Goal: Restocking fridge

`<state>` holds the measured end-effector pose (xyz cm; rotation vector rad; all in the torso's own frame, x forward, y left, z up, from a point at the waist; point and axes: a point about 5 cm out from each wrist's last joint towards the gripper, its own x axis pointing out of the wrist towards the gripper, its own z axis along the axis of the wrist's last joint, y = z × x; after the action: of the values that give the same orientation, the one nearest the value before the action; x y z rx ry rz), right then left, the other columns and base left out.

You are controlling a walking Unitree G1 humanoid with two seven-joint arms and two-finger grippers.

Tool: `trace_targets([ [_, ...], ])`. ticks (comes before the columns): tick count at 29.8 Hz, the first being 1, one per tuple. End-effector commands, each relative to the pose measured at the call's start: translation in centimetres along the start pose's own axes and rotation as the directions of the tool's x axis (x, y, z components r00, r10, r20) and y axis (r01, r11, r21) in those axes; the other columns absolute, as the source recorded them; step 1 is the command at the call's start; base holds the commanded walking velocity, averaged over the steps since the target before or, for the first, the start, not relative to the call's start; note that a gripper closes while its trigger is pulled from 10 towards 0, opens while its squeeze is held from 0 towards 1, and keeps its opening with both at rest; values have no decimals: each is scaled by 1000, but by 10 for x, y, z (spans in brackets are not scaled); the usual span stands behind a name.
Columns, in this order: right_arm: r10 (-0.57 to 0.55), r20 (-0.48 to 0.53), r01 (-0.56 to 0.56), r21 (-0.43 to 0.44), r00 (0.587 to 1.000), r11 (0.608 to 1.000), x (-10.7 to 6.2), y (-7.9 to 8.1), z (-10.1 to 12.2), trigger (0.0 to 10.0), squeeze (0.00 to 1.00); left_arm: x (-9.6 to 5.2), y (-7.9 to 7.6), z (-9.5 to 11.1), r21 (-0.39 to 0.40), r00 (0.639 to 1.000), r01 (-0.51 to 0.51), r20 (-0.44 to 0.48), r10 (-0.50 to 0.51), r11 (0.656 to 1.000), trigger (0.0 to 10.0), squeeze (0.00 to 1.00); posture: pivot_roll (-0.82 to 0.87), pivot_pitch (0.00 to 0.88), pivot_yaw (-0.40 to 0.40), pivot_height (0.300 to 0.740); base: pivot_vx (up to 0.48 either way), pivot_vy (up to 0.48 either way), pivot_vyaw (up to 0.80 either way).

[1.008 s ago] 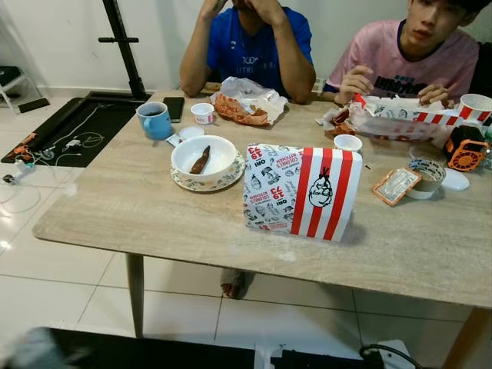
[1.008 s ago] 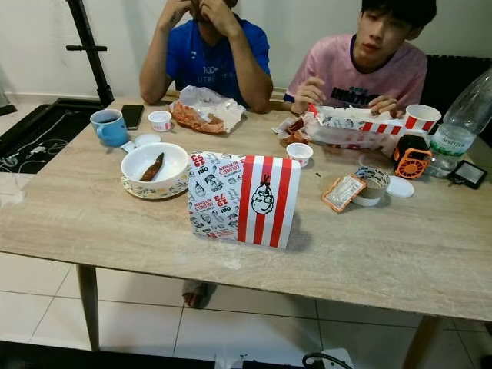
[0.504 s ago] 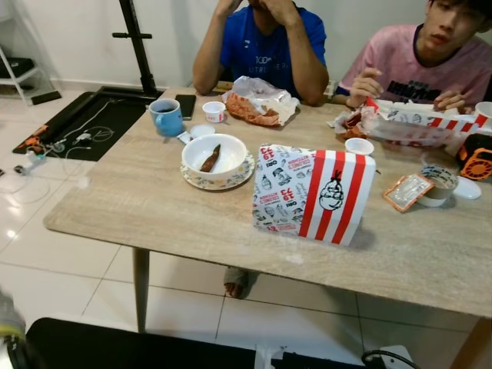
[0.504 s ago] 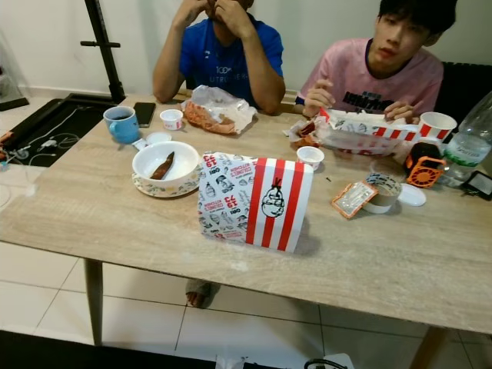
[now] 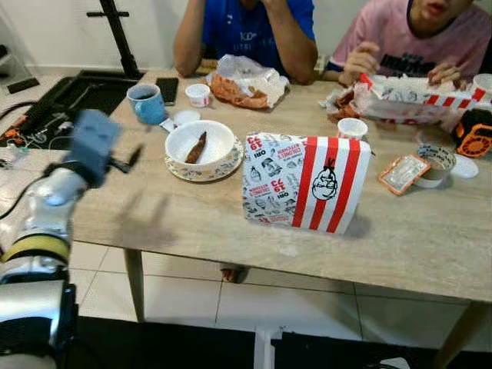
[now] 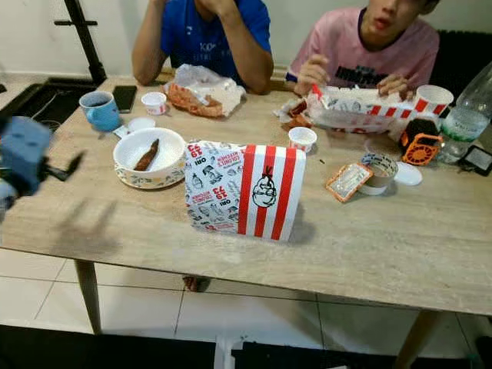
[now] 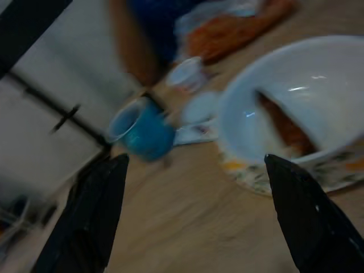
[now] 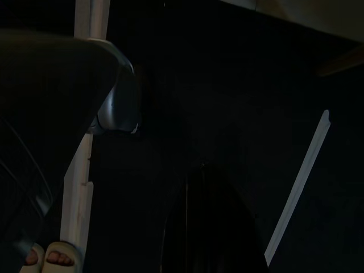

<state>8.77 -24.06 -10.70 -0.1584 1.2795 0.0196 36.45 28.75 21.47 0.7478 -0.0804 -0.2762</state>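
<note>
Two fingers of your left gripper (image 7: 193, 216) stand wide apart and empty, short of the bowl (image 5: 201, 143) near the table (image 5: 154, 223) edge left of the striped box (image 5: 305, 183), so go in slow, straddle the near rim, clear the blue mug (image 5: 146, 102).

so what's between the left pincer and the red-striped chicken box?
In the left eye view, the white bowl on its patterned plate sits between the left pincer and the red-and-white striped cardboard box; otherwise bare wooden tabletop.
</note>
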Motion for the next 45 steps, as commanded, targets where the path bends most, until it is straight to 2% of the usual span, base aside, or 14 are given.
trace_targets([
  [1,6,-3,-6,5,1000,1000,0,2,-5,10000,0,4,-11,0,29,998,68,-9,-68,997,10000,0,-24,127,23,740,0,0,0],
  [3,13,-4,-13,4,1000,1000,-1,4,-8,10000,0,17,-25,14,132,980,198,4,-200,971,10000,0,-32,149,22,740,0,0,0],
  [4,13,-4,-13,4,1000,1000,-1,4,-8,10000,0,17,-25,14,132,980,198,4,-200,971,10000,0,-32,149,22,740,0,0,0],
  [7,21,-8,-21,1,1000,1000,-1,5,-13,10000,0,32,-46,34,276,937,334,9,-350,901,10000,0,-43,169,28,740,0,0,0],
  [10,22,-10,-22,2,1000,1000,-2,5,-16,10000,0,37,-54,42,306,917,372,24,-398,876,10000,0,-47,174,31,740,0,0,0],
  [11,24,-11,-24,3,1000,1000,-2,4,-18,10000,0,41,-65,48,316,879,444,27,-475,839,10000,0,-61,192,36,740,0,0,0],
  [12,24,-11,-24,3,1000,1000,-2,4,-18,10000,0,41,-65,48,316,879,444,27,-475,839,10000,0,-61,192,36,740,0,0,0],
  [13,26,-12,-26,5,1000,1000,-3,4,-20,10000,0,45,-70,53,348,859,477,11,-512,807,10000,0,-71,200,37,740,0,0,0],
  [19,33,-10,-33,6,999,999,-3,6,-24,10000,0,53,-69,61,419,867,467,-46,-495,779,10000,0,-82,213,39,740,0,0,0],
  [25,38,-10,-38,10,999,999,-4,8,-28,10000,0,63,-60,72,458,906,401,-72,-417,793,10000,0,-102,224,50,740,0,0,0],
  [32,40,-13,-40,8,999,999,-4,9,-31,10000,0,67,-56,74,395,918,388,-87,-386,833,10000,0,-109,231,55,740,0,0,0],
  [34,38,-13,-38,8,999,999,-5,9,-33,10000,0,67,-60,66,312,923,385,-115,-367,869,10000,0,-127,220,63,740,0,0,0],
  [40,36,-13,-36,6,999,999,-5,10,-35,10000,0,69,-67,62,207,916,400,-123,-382,893,10000,0,-143,220,73,740,0,0,0],
  [45,37,-5,-37,12,999,999,-5,11,-35,10000,0,71,-66,62,193,927,372,-138,-350,908,10000,0,-147,220,76,740,0,0,0],
])
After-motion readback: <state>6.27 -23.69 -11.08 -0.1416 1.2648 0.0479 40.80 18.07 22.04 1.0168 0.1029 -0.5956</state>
